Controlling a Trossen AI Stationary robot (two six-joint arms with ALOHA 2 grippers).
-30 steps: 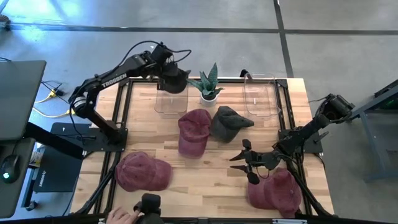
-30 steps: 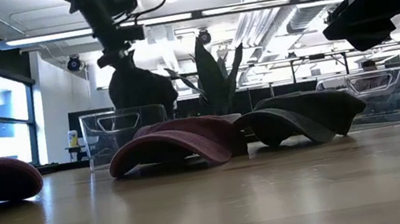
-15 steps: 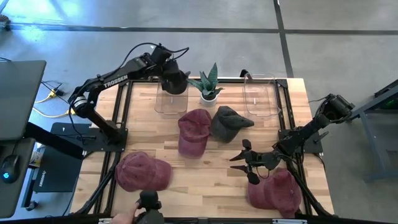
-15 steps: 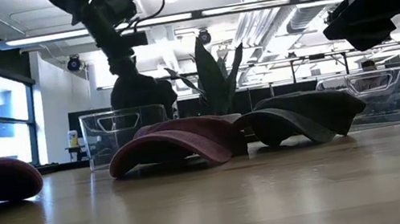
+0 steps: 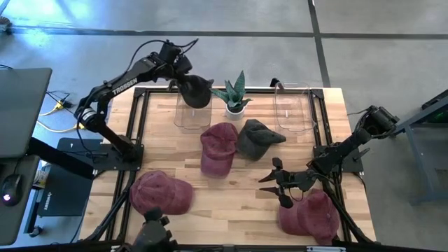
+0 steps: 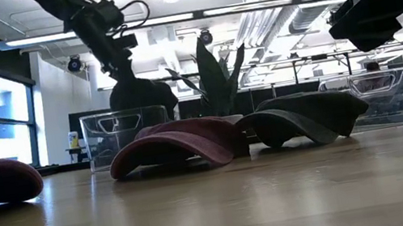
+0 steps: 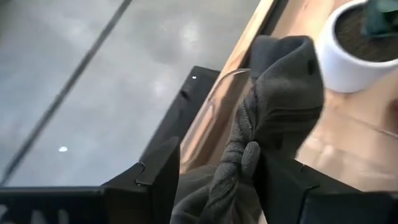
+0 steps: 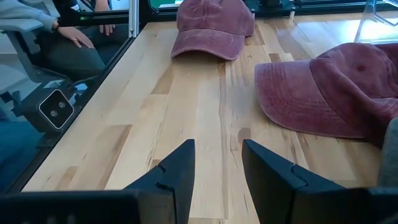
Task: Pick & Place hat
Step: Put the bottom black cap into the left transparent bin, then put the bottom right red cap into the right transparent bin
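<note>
A dark grey hat (image 5: pixel 196 89) stands bunched in the clear bin (image 5: pixel 190 115) at the table's far left, its top sticking up above the rim. My left gripper (image 5: pixel 179 70) is just past it toward the far left edge, open, with a twisted fold of the hat (image 7: pixel 245 149) between its fingers. My right gripper (image 5: pixel 280 183) hangs open and holds nothing above the table's near right, beside a maroon hat (image 5: pixel 311 213). My left gripper's fingers (image 7: pixel 158 180) stand apart on either side of a bunched fold at the dark hat's top (image 7: pixel 249 155). The fold lies close against one finger; whether it still touches, I cannot tell. The hat's lower part rests in the bin.
Mid-table lie a maroon hat (image 5: pixel 218 147) and a dark grey hat (image 5: pixel 257 136), with another maroon hat (image 5: pixel 159 194) near left. A potted plant (image 5: pixel 236 94) stands between the left bin and a second clear bin (image 5: pixel 294 108). A person (image 8: pixel 68 37) sits beyond the table.
My left gripper has turned but stayed nearly in place. The dark hat has stayed at the bin and sunk slightly lower into it. A person's hand at the near edge has withdrawn.
</note>
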